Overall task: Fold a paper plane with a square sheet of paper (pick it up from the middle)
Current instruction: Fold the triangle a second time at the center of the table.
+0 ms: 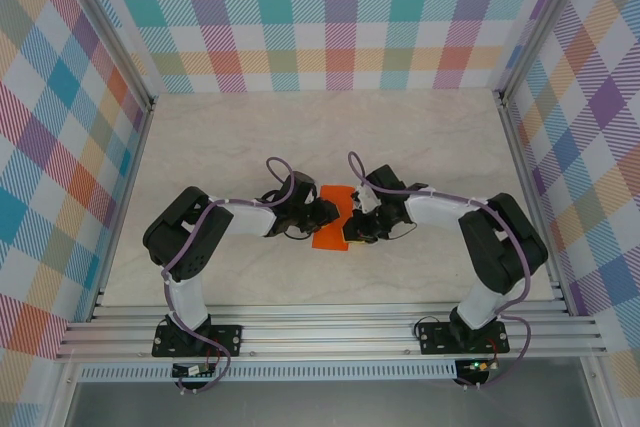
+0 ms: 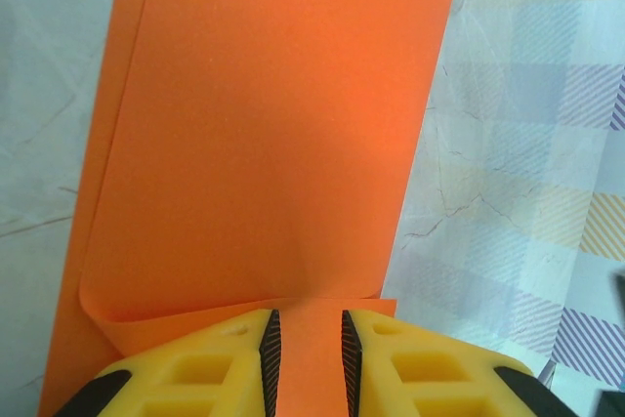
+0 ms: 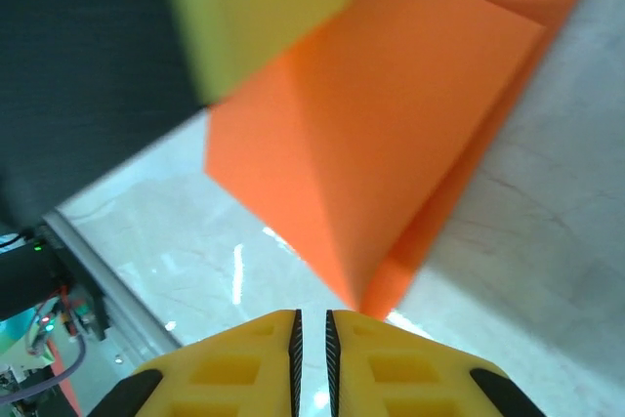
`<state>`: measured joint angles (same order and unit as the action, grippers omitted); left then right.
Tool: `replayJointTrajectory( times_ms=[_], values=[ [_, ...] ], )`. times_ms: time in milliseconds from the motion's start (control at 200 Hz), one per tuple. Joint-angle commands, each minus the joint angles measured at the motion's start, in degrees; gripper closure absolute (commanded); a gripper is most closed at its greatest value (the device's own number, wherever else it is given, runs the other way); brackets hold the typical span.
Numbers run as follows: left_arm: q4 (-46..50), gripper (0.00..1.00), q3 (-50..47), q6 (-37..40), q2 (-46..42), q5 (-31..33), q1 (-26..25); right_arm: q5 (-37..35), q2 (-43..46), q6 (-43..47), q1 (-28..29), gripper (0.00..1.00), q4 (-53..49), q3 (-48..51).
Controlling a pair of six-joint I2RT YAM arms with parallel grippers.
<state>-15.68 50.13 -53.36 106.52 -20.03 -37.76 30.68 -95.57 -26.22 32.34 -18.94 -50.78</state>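
Yellow fingers (image 2: 249,363) of the left gripper (image 2: 311,363) pinch the folded near edge of the orange paper (image 2: 273,134) on the table (image 1: 220,137), while the right gripper (image 3: 312,363) looks almost pressed together beside its corner; it seems light, thin and bendy, best held at a crease

Left claw (image 2: 311,363) pinches curled near edge of orange paper (image 2: 273,144); pale table (image 2: 508,192) beneath.
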Motion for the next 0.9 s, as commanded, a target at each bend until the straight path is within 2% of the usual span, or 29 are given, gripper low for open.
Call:
replayJointTrajectory(
  times_ms=[0, 160, 410, 895],
  values=[
    [1.8, 0.74, -1.46, 0.15, 1.04, 0.7, -0.56, 3.64, 1.41, -2.37, 0.69, 0.83, 2.1, 0.87],
    [1.54, 0.74, -1.36, 0.05, 1.23, 0.67, -0.54, 3.46, -2.05, -4.08, 2.03, 0.84, 4.33, -0.23],
    [1.51, 0.74, -1.52, 0.18, 1.21, 0.56, -0.56, -2.44, -7.08, -3.75, 2.03, 0.85, 2.25, 1.13],
    [2.07, 0.75, -1.52, 0.64, 1.06, 1.05, -0.56, -2.86, -0.96, -6.81, 0.73, 0.83, 1.12, 7.85]
  ],
)
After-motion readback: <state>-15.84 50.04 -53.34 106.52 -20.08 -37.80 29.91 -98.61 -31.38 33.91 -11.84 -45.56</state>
